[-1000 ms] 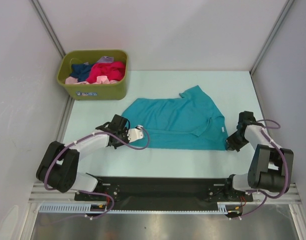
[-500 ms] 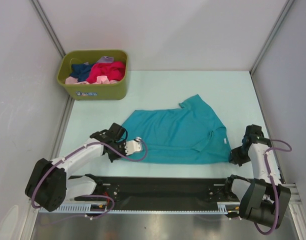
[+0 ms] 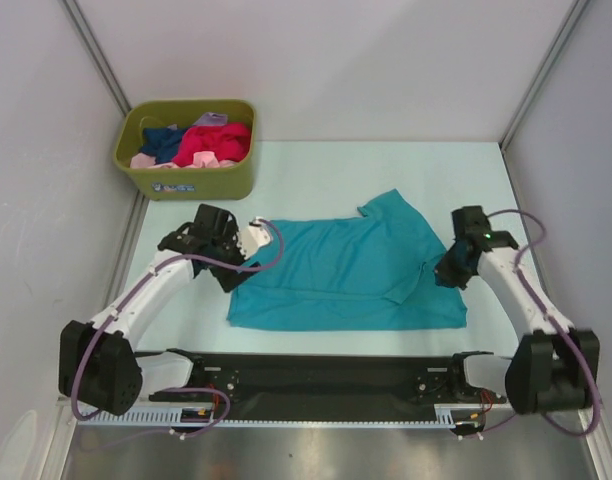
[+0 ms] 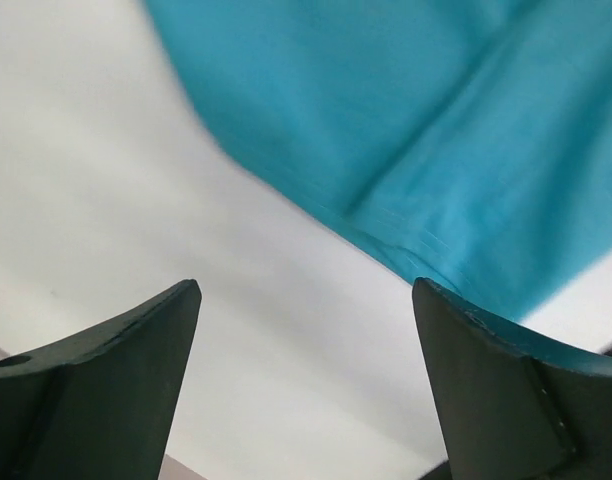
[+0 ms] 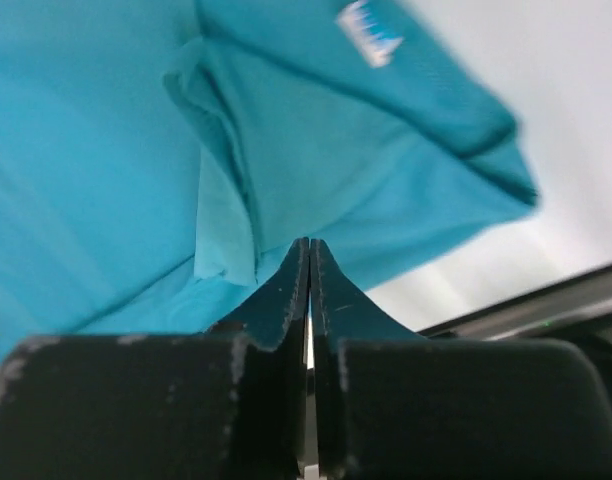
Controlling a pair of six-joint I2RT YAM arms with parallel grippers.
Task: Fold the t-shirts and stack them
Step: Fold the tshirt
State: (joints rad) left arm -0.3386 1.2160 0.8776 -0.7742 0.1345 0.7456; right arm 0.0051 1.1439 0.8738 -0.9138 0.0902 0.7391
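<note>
My left end effector (image 4: 306,290) was spread beside shirt (image 3: 336,275) edge | right end effector (image 5: 308,245) was pressed together, empty, above it | risk: lopsided pull could've bunched shirt across worktop (image 3: 316,165)

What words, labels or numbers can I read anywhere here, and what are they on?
No text here can be read.
On the green bin, a sticker: too small to read.
On the teal shirt, a white tag with blue marks: too blurred to read.
</note>
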